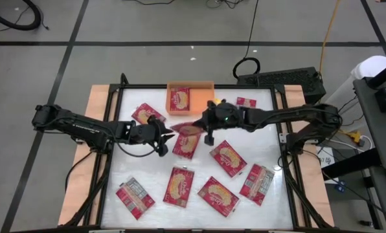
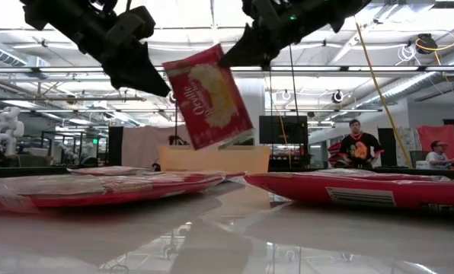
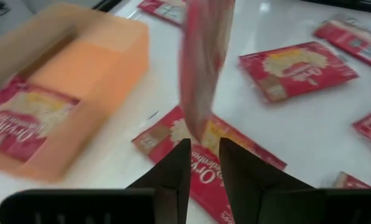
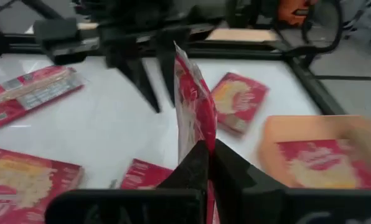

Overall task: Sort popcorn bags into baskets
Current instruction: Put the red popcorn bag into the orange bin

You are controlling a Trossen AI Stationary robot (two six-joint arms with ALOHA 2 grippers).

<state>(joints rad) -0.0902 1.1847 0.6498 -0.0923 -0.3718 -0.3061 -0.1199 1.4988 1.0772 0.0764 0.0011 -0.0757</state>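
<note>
A red popcorn bag [image 2: 208, 95] hangs in the air over the middle of the table, between my two grippers. My right gripper [image 4: 205, 152] is shut on it and comes from the table's right. My left gripper [image 3: 204, 158] comes from the left and stands open, with the bag's edge [image 3: 199, 127] just ahead of its fingertips. The orange basket [image 1: 201, 98] stands at the far edge, with one bag [image 1: 179, 99] lying flat in its left half. Several more bags lie flat on the white table. My right gripper pinches the bag's upper corner on the right [image 2: 225, 52] between its two fingers. The fingers come from the table's right, slanting a little downward. The bag hangs tilted below them, clear of the table. My left gripper: I cannot tell whether its open fingertips touch the bag's left edge [image 2: 168, 82].
Several bags lie around the held one: one right below it [image 1: 186, 145], others at the near left [image 1: 135, 197], near middle [image 1: 179, 184] and right [image 1: 258, 182]. A black frame [image 1: 283, 139] borders the table. People [image 2: 356, 146] sit in the room behind.
</note>
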